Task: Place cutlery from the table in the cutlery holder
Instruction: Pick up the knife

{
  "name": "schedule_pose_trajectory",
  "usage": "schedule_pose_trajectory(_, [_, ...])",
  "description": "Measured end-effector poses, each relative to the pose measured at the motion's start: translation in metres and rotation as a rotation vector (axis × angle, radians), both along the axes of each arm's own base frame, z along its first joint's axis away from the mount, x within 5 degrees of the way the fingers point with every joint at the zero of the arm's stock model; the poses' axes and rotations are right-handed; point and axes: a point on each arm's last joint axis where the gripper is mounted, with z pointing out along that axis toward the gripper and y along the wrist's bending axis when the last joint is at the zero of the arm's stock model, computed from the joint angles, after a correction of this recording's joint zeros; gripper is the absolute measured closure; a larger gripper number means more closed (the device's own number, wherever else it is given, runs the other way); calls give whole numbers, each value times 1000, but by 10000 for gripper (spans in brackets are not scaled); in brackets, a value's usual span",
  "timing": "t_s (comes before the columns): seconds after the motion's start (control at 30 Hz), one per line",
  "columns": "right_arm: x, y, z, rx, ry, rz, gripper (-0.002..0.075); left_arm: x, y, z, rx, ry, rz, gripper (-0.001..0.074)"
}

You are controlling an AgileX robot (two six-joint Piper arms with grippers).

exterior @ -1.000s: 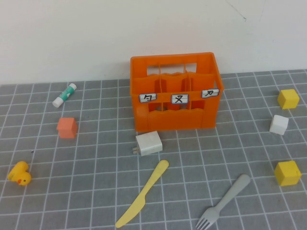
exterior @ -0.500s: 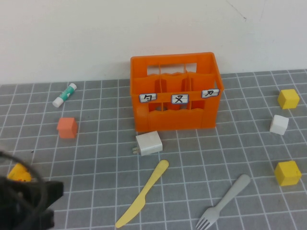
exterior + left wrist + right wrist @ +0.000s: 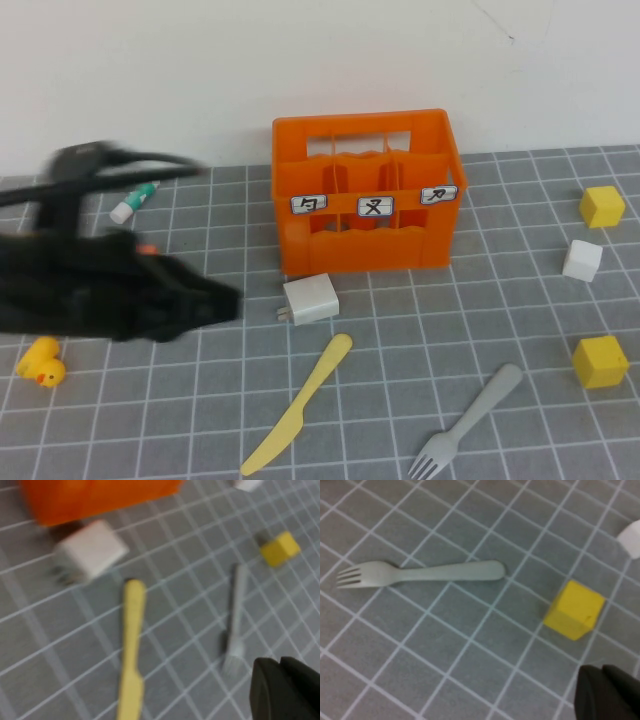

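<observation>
The pale yellow knife (image 3: 297,405) lies on the gridded table (image 3: 400,320) in front of the orange cutlery holder (image 3: 365,190). The grey fork (image 3: 468,420) lies to its right. My left gripper (image 3: 225,300) reaches in from the left, above the table, left of the knife. In the left wrist view its fingers (image 3: 265,690) are together and empty, with the knife (image 3: 131,650), the fork (image 3: 236,620) and the holder (image 3: 100,495) ahead. My right gripper (image 3: 602,669) shows only in the right wrist view, shut and empty, above the table near the fork (image 3: 420,573).
A white charger block (image 3: 310,299) lies between holder and knife. Yellow cubes (image 3: 600,361) (image 3: 601,206) and a white cube (image 3: 581,260) sit at the right. A yellow duck (image 3: 41,362) and a green-and-white tube (image 3: 133,201) are at the left, partly behind my left arm.
My left arm has swung up from the bottom left corner and stretched right across the left half of the table, covering the small orange cube. The cutlery has not moved.
</observation>
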Motion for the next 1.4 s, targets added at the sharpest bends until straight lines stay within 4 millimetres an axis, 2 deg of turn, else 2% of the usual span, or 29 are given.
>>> schedule_pose_trajectory(0.1, [-1, 3, -8, 27, -3, 15, 729, 1, -30, 6, 41, -12, -104, 736])
schedule_pose_trajectory(0.2, [-1, 5, -8, 47, -14, 31, 729, 2, -58, 3, 133, -3, -156, 736])
schedule_pose_trajectory(0.43, [-1, 6, -7, 57, -20, 38, 729, 21, -93, -29, 428, 66, -132, 736])
schedule_pose_trajectory(0.57, [-1, 6, -8, 55, -20, 38, 729, 44, -103, -48, 535, 100, -106, 731])
schedule_pose_trajectory(0.67, [-1, 6, -8, 54, -23, 38, 729, 60, -110, -60, 587, 116, -113, 685])
schedule_pose_trajectory(0.8, [0, 5, -8, 52, -30, 35, 729, 73, -120, -73, 635, 133, -152, 540])
schedule_pose_trajectory(0.97, [0, 5, -7, 49, -34, 38, 729, 81, -133, -96, 716, 134, -213, 369])
schedule_pose_trajectory(1.2, [0, 5, -7, 47, -38, 37, 729, 89, -144, -125, 770, 110, -248, 335])
schedule_pose_trajectory(1.4, [0, 5, -7, 46, -40, 37, 729, 96, -150, -133, 787, 47, -256, 333])
